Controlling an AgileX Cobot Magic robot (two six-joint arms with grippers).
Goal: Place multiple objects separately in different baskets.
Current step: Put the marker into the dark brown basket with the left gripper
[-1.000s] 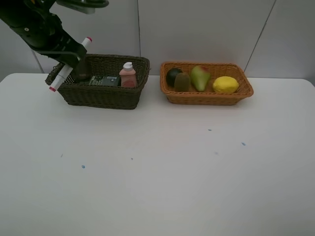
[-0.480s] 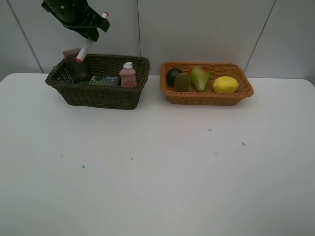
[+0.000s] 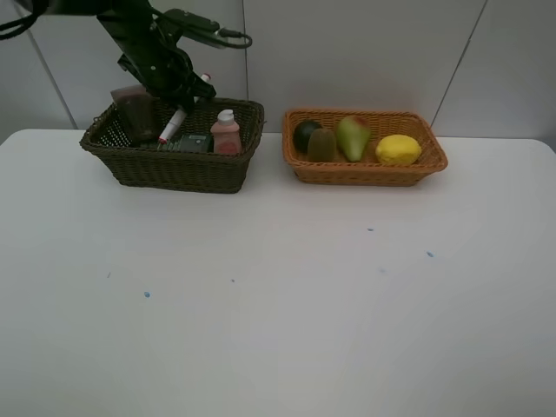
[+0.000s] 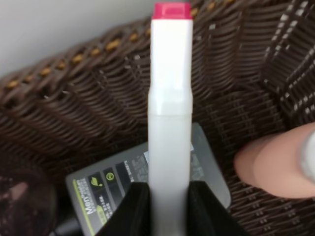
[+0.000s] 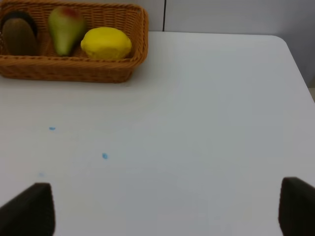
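Exterior high shows white table (image 3: 278, 304) against grey panelled wall (image 3: 365, 52).

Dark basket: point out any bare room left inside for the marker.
The dark basket is crowded: mauve cup at its left end, flat grey pack mid-floor, pink bottle toward the right. Bare wicker shows beyond the marker tip, along the wall.

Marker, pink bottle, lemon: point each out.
white red-tipped marker (image 4: 170, 123), left wrist view, on its white barrel above the jaws.
pink bottle (image 3: 226, 137), exterior high view, on its body below the white cap.
yellow lemon (image 3: 398, 149), exterior high view, on its middle.
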